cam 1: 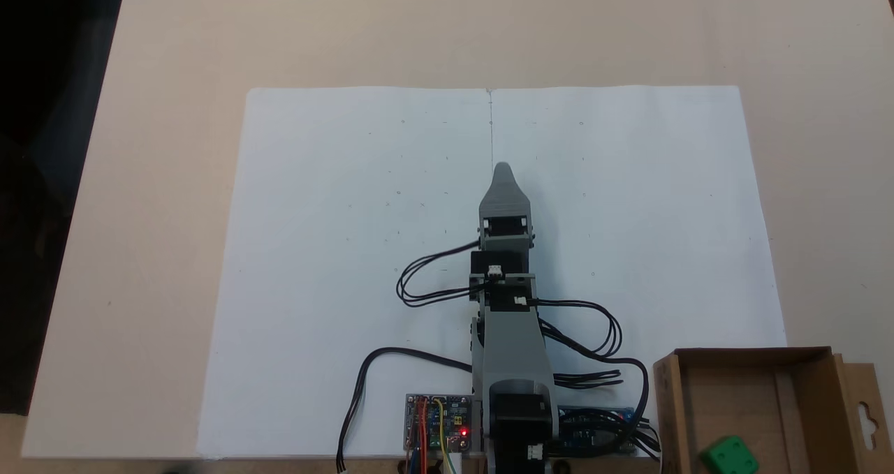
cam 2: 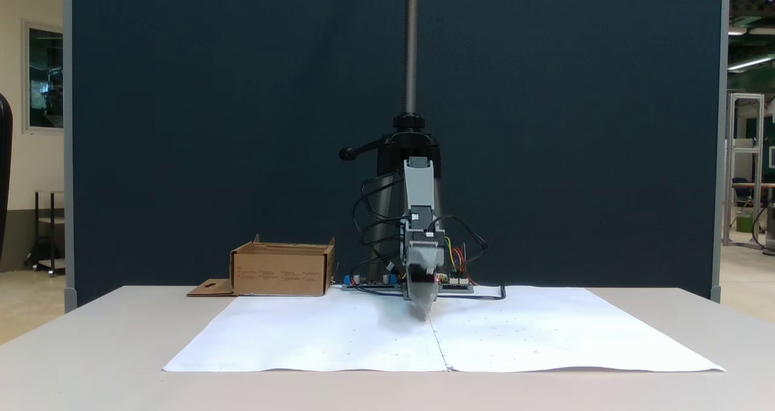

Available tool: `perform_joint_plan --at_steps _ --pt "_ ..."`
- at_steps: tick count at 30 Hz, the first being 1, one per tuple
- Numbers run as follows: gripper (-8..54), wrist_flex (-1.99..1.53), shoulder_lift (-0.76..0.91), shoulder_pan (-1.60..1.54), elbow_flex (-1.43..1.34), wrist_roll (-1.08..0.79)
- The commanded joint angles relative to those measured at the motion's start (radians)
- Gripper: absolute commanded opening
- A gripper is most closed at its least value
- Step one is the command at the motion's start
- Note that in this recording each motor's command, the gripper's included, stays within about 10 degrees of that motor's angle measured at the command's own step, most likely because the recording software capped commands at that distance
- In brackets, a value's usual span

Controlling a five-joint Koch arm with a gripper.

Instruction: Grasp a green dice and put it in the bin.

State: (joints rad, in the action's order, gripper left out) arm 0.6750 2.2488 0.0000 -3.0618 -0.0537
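Dice (cam 1: 730, 455) lay inside the cardboard bin (cam 1: 668, 404) — green, near its front corner in a fixed view. My pincer (cam 1: 503, 174) hung over the white paper (cam 1: 335, 250), nothing held; jaws' spread I could not tell. Judged: placement done — next calls for nothing but rest.

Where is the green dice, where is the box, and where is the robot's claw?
green dice (cam 1: 730, 456): a fixed view, its top face.
bin (cam 1: 726, 394): a fixed view, its bare floor.
gripper (cam 1: 503, 171): a fixed view, its pointed tip.
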Motion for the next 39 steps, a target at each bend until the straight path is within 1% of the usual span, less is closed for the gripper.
perform_joint_plan --at_steps 1,4,7,39 --pt "45.2 -0.109 0.101 0.017 -0.067 0.038" --pt "45.2 -0.249 0.101 0.018 -0.067 0.035" --pt "45.1 -0.3 0.101 0.018 -0.067 0.035" --pt "44.6 -0.303 0.101 0.023 -0.067 0.032"
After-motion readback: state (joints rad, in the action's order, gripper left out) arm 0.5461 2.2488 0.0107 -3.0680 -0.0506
